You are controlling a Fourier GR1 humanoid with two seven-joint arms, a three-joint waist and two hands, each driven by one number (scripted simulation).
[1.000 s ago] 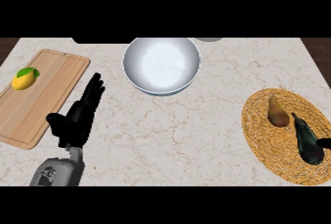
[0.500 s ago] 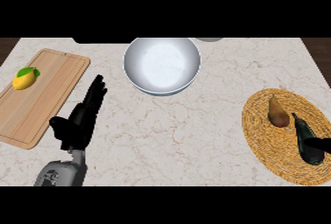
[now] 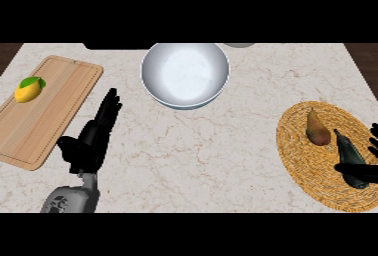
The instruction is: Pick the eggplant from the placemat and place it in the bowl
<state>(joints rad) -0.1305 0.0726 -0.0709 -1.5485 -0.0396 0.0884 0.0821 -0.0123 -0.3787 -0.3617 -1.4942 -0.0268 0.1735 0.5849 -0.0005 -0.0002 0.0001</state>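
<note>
Head view: the right hand (image 3: 360,171) enters at the right edge, its black thumb over the lower part of the eggplant (image 3: 347,154) and its fingers still open to the right of it. The eggplant is a long, dark, glossy body lying lengthwise on the placemat (image 3: 310,180), a round woven mat of straw-coloured fibre with concentric ribbing. Just beside the eggplant, toward the mat's centre, lies a pear (image 3: 317,128), tapered at the top, brown-yellow with a reddish base.

The left hand (image 3: 92,137) rests open on the counter (image 3: 221,165), fingers straight and pointing away from the robot, on a grey forearm. The counter top is pale marble with fine brown veining. Just left of that hand lies a rectangular wooden cutting board (image 3: 44,120) with rounded corners and a grooved border; a yellow lemon (image 3: 28,91) with a green leaf sits on its far end. A smooth, round, white bowl (image 3: 185,73) stands at the far centre, well apart from the placemat.
</note>
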